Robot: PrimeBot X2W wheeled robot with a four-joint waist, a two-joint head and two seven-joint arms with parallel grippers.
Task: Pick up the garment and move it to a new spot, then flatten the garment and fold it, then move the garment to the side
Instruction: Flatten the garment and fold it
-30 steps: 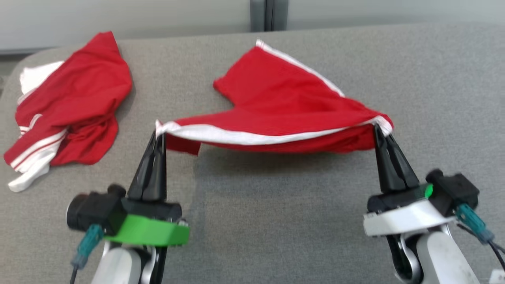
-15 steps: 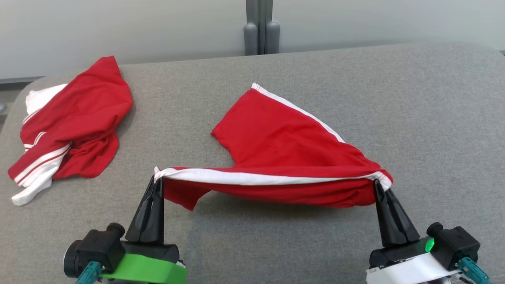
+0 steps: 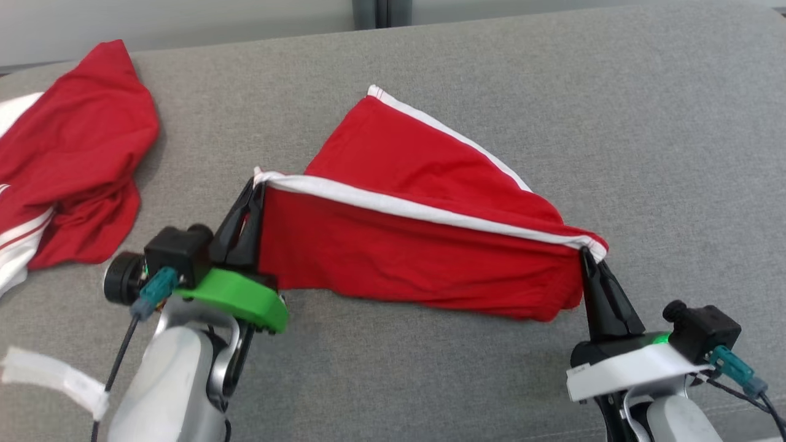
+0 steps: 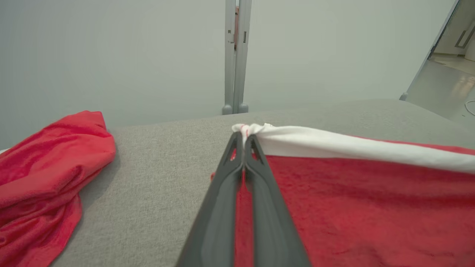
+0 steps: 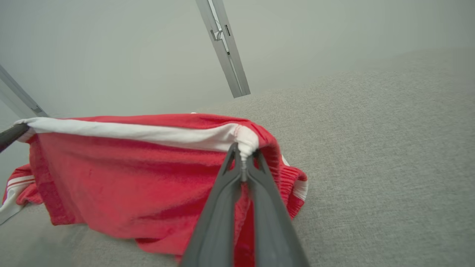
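Head view: unreadable white tag [image 3: 54, 379] sits left of garment [image 3: 417, 270].

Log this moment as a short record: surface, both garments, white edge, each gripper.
surface: grey fabric-covered top
held item: red garment, stretched between the two grippers, far part lying on the top
white band: raised upper edge, running from gripper to gripper
left gripper: shut on the band's left end
right gripper: shut on the band's right end
other item: red and white heap, crumpled at the left, apart from the held one
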